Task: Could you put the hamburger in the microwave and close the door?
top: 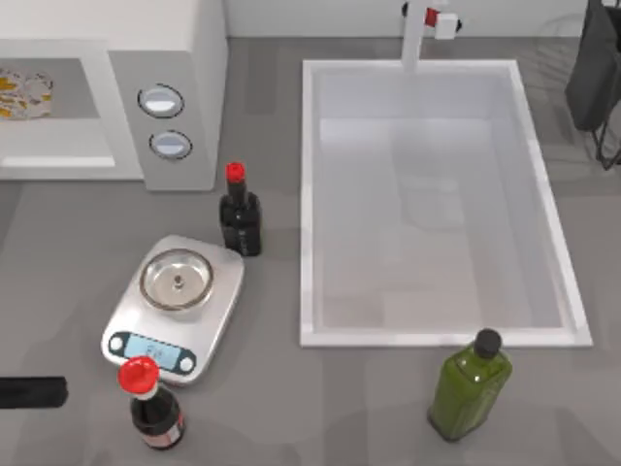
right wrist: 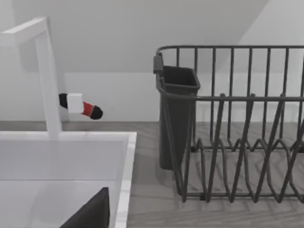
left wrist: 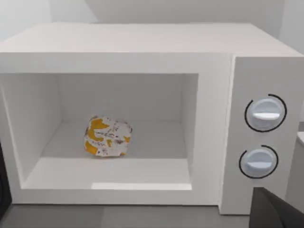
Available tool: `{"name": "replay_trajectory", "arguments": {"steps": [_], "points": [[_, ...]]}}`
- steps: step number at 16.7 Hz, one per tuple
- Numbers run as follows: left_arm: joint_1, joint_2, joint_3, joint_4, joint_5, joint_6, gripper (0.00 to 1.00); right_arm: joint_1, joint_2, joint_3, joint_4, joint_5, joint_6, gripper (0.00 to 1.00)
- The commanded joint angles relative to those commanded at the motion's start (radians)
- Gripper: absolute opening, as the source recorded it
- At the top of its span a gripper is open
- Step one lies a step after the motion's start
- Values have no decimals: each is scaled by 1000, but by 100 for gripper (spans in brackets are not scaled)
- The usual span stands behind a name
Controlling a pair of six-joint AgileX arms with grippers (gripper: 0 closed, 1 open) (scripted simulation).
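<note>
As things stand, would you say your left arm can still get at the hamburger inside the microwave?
Probably yes: the microwave stands open toward my left wrist camera, and nothing lies in front of the hamburger on the cavity floor.

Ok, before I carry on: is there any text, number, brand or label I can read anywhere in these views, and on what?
Nothing legible as text.
Kitchen scale: its blue display shows marks too blurred to read.
Hamburger inside the microwave: wrapper carries small reddish specks, unreadable.
Microwave dials: no numbers or markings.
Red-capped dark bottles and the green bottle: no readable labels.
</note>
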Motion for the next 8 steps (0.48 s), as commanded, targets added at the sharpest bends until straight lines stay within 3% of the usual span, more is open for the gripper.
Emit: {"name": "replay_trajectory", "arguments": {"steps": [4, 8], "points": [[-120, -20, -13, -2, -127, -1, 0, 0, 0, 0, 0, 0, 0, 100], [-128, -21, -14, -2, -134, -1, 0, 0, 0, 0, 0, 0, 0, 100]]}}
